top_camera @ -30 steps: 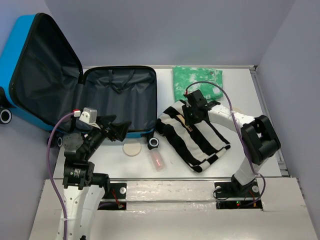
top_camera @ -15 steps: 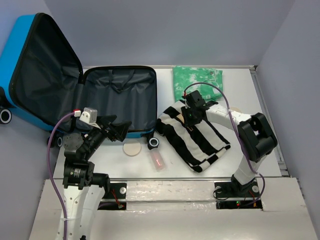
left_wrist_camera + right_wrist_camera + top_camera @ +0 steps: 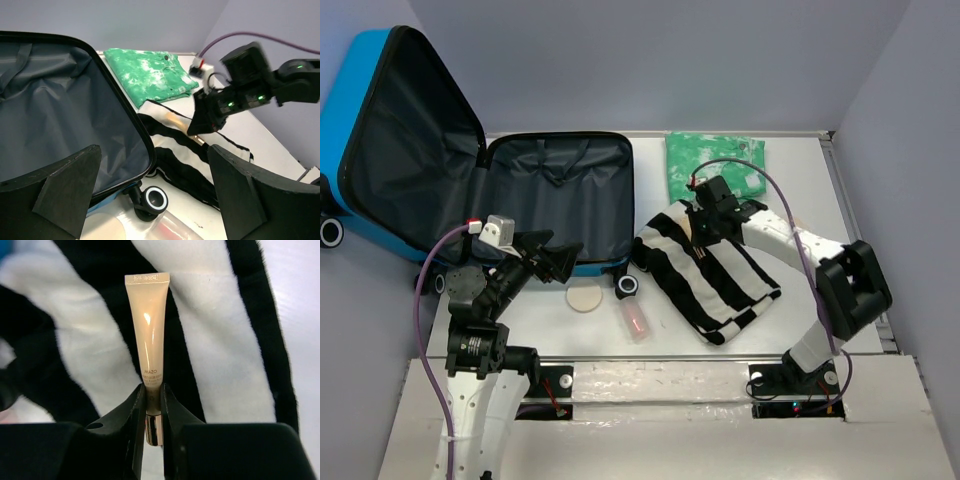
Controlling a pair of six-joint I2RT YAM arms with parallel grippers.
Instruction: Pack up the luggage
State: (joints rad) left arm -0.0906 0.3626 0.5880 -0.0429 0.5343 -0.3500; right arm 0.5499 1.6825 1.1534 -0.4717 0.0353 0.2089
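The bright-blue luggage [image 3: 360, 95] lies open at the left, its black lining [image 3: 560, 195] facing up; it also shows in the left wrist view [image 3: 60, 125]. My right gripper [image 3: 705, 238] is shut on a beige cream tube [image 3: 148, 325] with a gold cap, over the folded black-and-white striped cloth [image 3: 715, 285]. The tube also shows in the left wrist view [image 3: 177, 120]. My left gripper [image 3: 560, 258] is open and empty, by the luggage's near edge, next to its wheel [image 3: 153, 199].
A folded green-and-white cloth [image 3: 715, 160] lies at the back right. A round beige disc [image 3: 586, 298] and a small clear bottle with pink content [image 3: 634, 320] lie on the white table [image 3: 820, 190] in front of the luggage.
My right gripper has shifted slightly over the striped cloth and its arm's elbow has swung right. The left arm has not moved.
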